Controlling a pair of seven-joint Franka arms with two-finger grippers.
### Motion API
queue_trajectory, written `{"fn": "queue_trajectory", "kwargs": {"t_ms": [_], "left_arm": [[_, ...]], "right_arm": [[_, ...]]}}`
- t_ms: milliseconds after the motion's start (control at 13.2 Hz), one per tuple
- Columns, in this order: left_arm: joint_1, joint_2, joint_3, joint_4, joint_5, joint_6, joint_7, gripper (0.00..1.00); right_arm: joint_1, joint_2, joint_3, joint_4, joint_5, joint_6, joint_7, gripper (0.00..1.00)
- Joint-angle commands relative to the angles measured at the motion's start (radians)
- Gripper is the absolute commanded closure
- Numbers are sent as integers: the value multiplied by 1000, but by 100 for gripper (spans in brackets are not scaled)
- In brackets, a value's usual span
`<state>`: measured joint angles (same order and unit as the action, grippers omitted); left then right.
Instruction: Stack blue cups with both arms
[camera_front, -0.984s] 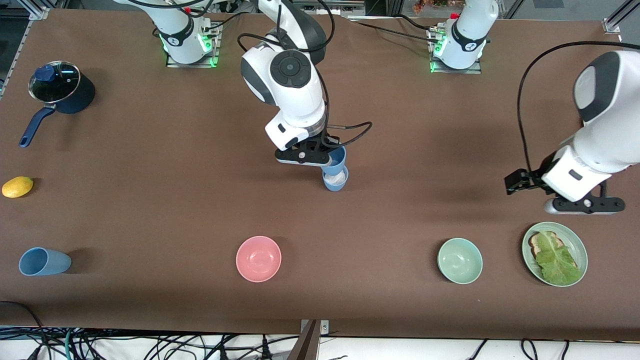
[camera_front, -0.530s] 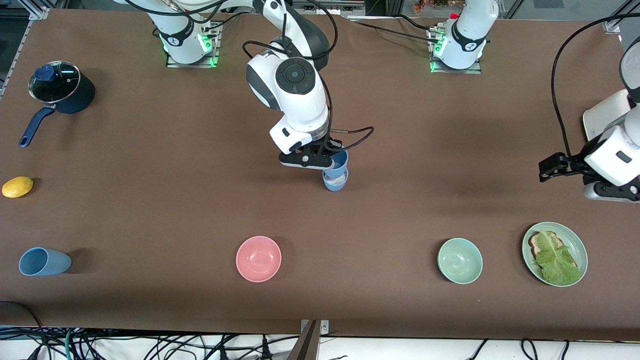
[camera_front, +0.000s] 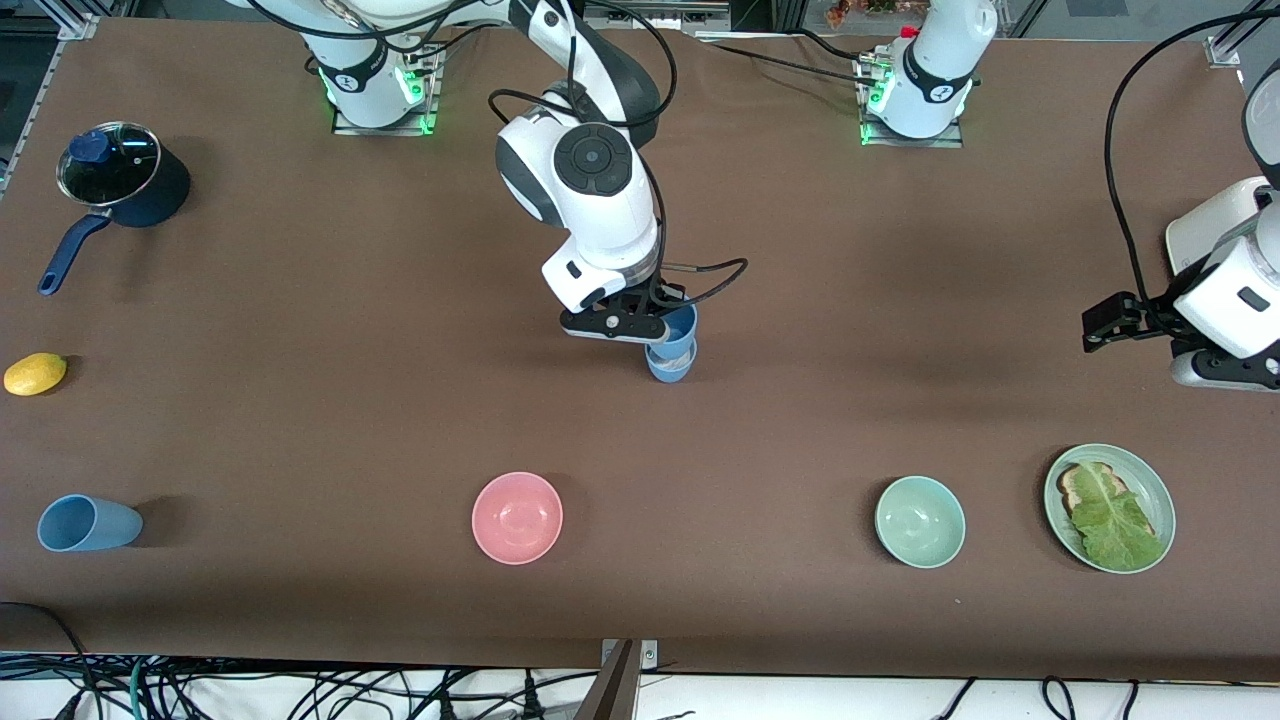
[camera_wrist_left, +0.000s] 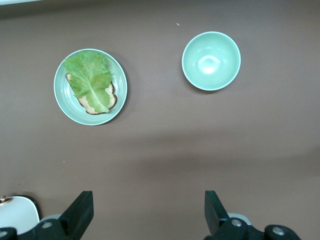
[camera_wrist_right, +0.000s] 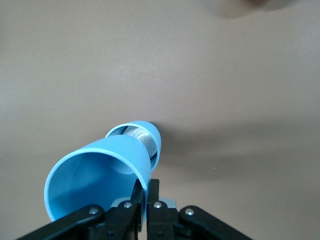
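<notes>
**At mid-table: two blue cups nesting, a third standing apart**

At the right gripper (camera_wrist_right: 146, 200), I have the jaws pinched shut on the rim wall of the held cup (camera_wrist_right: 100, 172), one finger inside and one outside. The cup hangs tilted, its base entering the standing cup (camera_front: 669, 364) at mid-table; something white sits inside that lower cup (camera_wrist_right: 140, 136).

Handling, as I judge it: thin matte plastic, light, stiff enough for a rim pinch, liable to swing or skid. The wall taper should guide the nesting; the white filling may stop it seating fully.

The left gripper (camera_wrist_left: 147, 212) waits with its fingers spread wide and empty over bare table, toward the left arm's end, near the green plate (camera_wrist_left: 120, 102) with lettuce on toast and the pale green bowl (camera_wrist_left: 211, 60).

A third cup (camera_front: 88, 523) stands upright at the right arm's end, near the front camera. I would take it by the rim as well.

Also present: pink bowl (camera_front: 517, 517), lemon (camera_front: 35, 373), lidded saucepan (camera_front: 120, 180).
</notes>
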<state>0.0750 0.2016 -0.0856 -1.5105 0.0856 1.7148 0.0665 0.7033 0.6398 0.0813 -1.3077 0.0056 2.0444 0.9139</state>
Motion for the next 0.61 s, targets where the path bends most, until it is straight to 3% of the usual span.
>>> {"fn": "queue_trajectory", "kwargs": {"t_ms": [0,379,454,530], "left_arm": [[-55,-86,59,-120,-29,49,16,2],[-66,-158,69,-236,-27,147,16,2],[-72,-183,70,-282,-26,178,16,1],[-77,-197,72,-302,-26,189,16,1]], "right_arm": [[16,24,-12,28,-10,13,28,100],[13,20,-11,5,-30,13,29,100],[12,18,-11,5,-27,13,28,70],[5,17,-11,5,-23,13,26,47]]}}
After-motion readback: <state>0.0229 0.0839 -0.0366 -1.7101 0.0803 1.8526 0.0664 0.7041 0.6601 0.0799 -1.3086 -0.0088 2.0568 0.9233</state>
